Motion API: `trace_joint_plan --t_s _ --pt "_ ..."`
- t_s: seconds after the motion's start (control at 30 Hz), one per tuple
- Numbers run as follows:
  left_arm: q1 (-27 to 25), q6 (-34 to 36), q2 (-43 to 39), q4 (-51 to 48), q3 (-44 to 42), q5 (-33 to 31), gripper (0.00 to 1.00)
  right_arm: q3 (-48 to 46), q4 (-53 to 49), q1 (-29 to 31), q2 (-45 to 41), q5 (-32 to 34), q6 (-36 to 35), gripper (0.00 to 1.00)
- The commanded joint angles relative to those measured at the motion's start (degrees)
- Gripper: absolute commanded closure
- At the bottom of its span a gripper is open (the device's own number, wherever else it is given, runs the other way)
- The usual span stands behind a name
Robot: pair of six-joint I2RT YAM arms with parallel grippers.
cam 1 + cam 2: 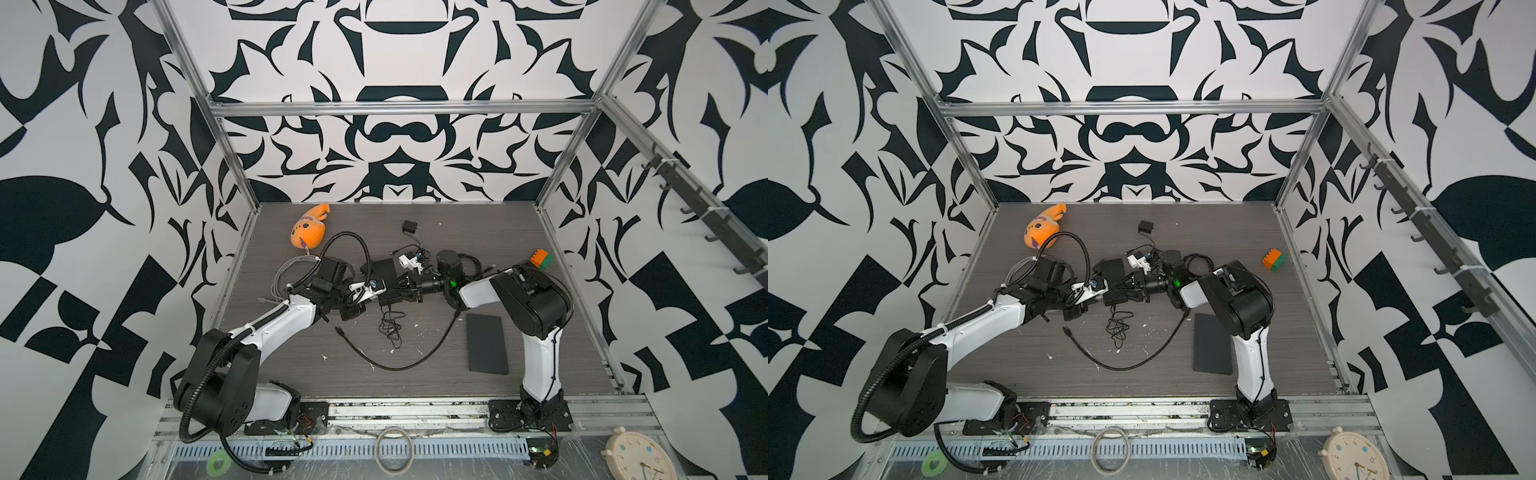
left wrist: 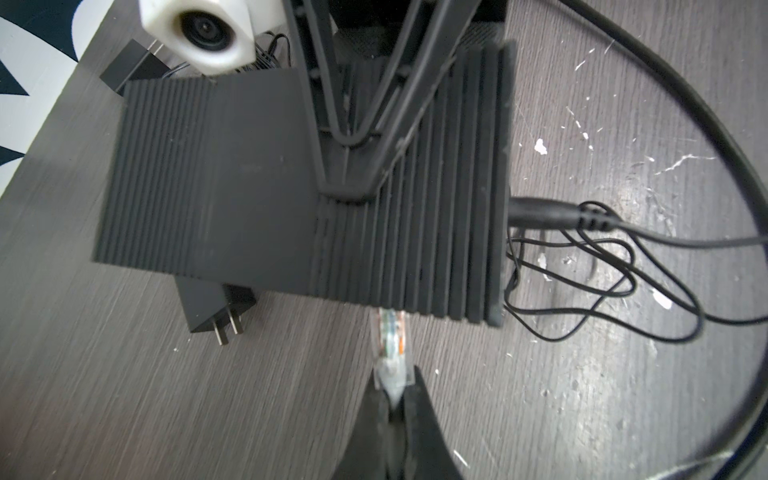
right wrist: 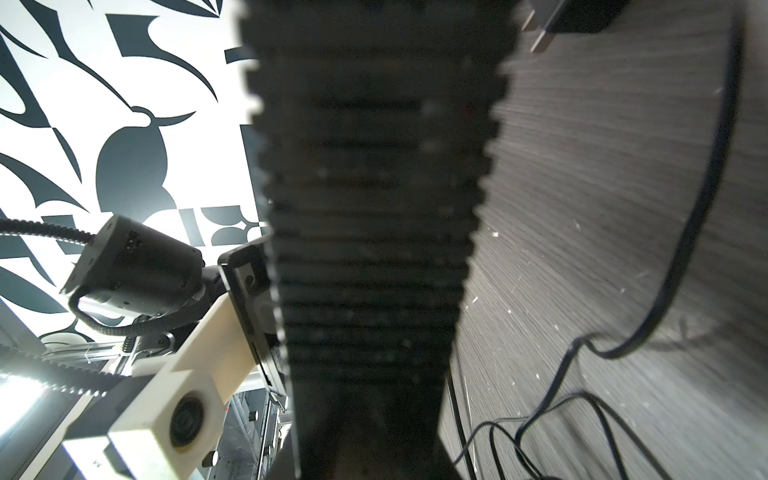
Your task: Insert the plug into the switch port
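table (image 1: 478,232): dark grey wood-grain, scuffed. White flecks (image 2: 540,145) are scattered mid-table. Walled in on the left, right and far sides in both top views.
walls (image 1: 395,62): bold black-and-white pattern all round.
frame (image 1: 399,107): aluminium bars up the corners and across the far wall, with a hook rail (image 1: 702,216) on the right wall.
switch (image 2: 249,187): black ribbed box, mid-table between the two arms. It partly covers a two-prong power adapter (image 2: 216,307), and a thin power cord (image 2: 544,216) is plugged into one side.
right claw (image 2: 347,183): clamped on the switch, one finger laid across the ribbed top. The other finger is hidden.
plug (image 2: 390,332): clear network plug, tip right at the switch's edge. Can't tell if it's seated in a port.
left claw (image 2: 392,382): closed on the plug's tail end.
clutter: orange plush fish (image 1: 309,228) far left, second adapter (image 1: 409,227) far centre, orange-green block (image 1: 541,259) right, flat black pad (image 1: 487,343) near right, black cable (image 1: 399,365) looped near centre, grey cable coil (image 1: 286,272) left.
near edge: clock (image 1: 640,459) right, pale ring (image 1: 394,451) centre, green tape roll (image 1: 218,462) left, all beyond the arm bases.
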Motion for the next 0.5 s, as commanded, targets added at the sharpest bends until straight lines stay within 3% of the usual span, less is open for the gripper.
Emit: trace_joint_plan --t_s 0.0,0.47 --pt "0.06 1.46 1.06 1.36 1.65 5.67 1.00 0.88 7.36 2.80 -2.33 -3.18 -1.12 0.96" --pt "1.40 2.11 1.10 1.45 1.60 4.96 1.00 0.77 9.40 3.00 -1.92 -3.23 0.24 0.96"
